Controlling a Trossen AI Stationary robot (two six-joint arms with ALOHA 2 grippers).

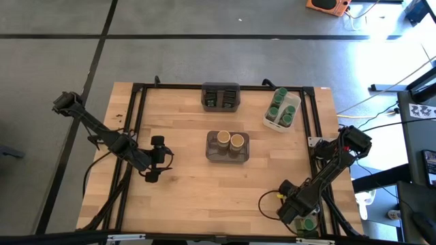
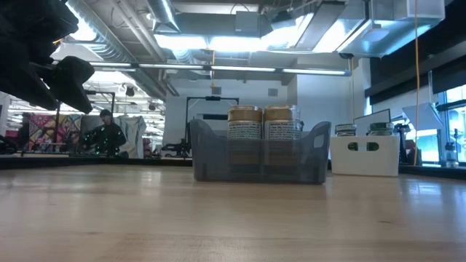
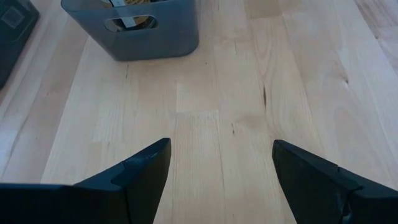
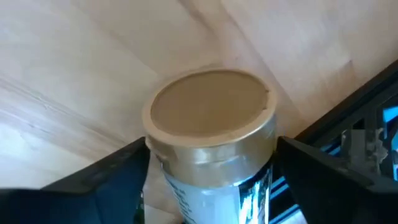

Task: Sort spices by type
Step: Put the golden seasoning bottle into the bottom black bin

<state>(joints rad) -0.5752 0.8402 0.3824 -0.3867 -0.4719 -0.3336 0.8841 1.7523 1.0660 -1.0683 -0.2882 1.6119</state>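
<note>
My right gripper (image 1: 300, 211) hovers open at the table's near right corner, pointing steeply down. Its fingers flank a tan-lidded spice jar (image 4: 211, 118), which shows only in the right wrist view. Something green (image 1: 310, 223) sits right beside the gripper. My left gripper (image 1: 153, 173) waits open above bare wood at the table's left, with nothing between its fingers (image 3: 149, 168). Two tan-lidded jars (image 1: 230, 140) stand upright in the grey bin (image 1: 210, 146) at the table's middle. My right gripper's fingers (image 4: 124, 168) come from above, one on each side of the tan-lidded jar's wall, just under the lid (image 4: 155, 152). I cannot tell whether they touch it. What the jar's base stands on is hidden.
A dark bin (image 1: 221, 96) with dark tins stands at the far edge. A white tray (image 1: 294, 103) holding green-lidded jars (image 1: 279, 109) sits at the far right. The black frame rail (image 4: 367, 124) runs close beside my right gripper. Bare wood lies between the arms.
</note>
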